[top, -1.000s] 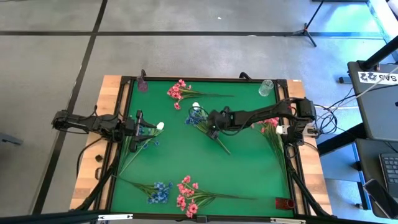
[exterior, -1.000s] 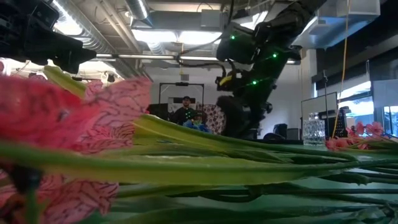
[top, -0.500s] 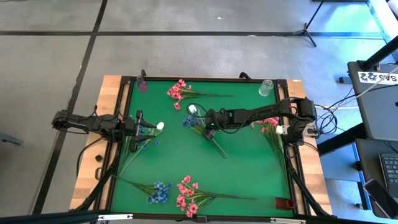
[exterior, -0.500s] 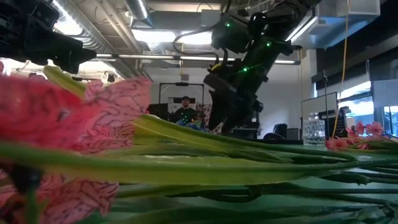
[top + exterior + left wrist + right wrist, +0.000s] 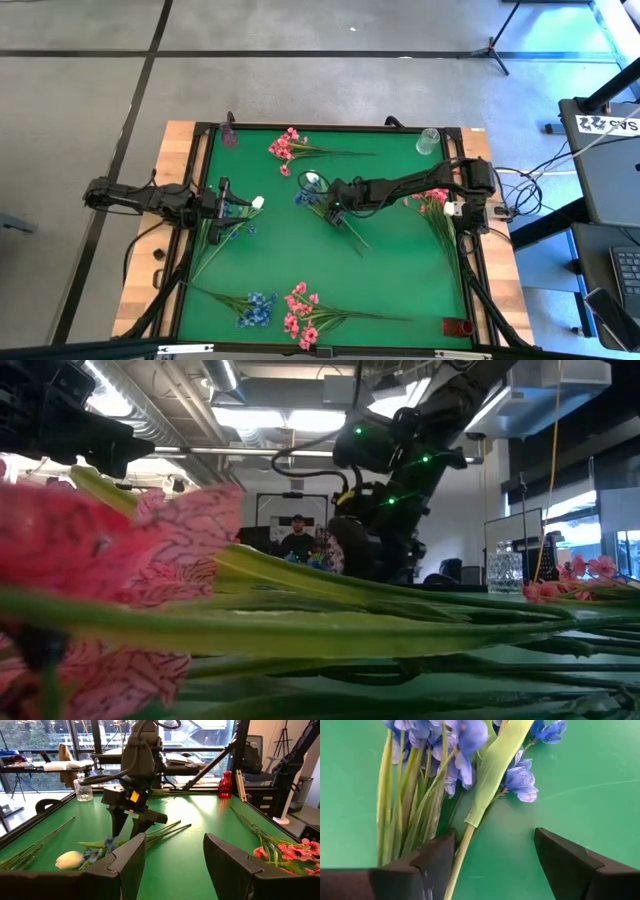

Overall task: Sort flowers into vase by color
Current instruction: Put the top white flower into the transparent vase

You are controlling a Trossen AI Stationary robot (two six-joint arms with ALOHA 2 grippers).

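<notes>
A: Closest in, between the fingers of the right gripper (image 5: 495, 865)?

B: Nothing gripped. Spread wide, most stems of the blue spray (image 5: 460, 740) outside the gap just below the blooms, one pale stem (image 5: 459, 855) close against a finger. Probably set low there to pinch the bundle where thinnest.

A: And where on the table?

B: Near the middle of the green mat (image 5: 400, 260), well apart from every vase. Hence, likely, a carry to follow any pickup.

A: Left side?

B: Left gripper (image 5: 232, 207) at the mat's left edge, likewise wide and empty, just beside a white bud (image 5: 258, 202). Seemingly parked, leaving the centre to the other arm.

A: Farther out?

B: Pink sprays (image 5: 285, 148) toward one long edge, more pink with blue along the opposite one. At the corners, a purple vase (image 5: 229, 133), a clear vase (image 5: 428, 140) and a red vase (image 5: 458, 326), none visibly holding a flower. Presumably kept at the rim to free the picking area. Sorting barely begun, judging by that.
</notes>
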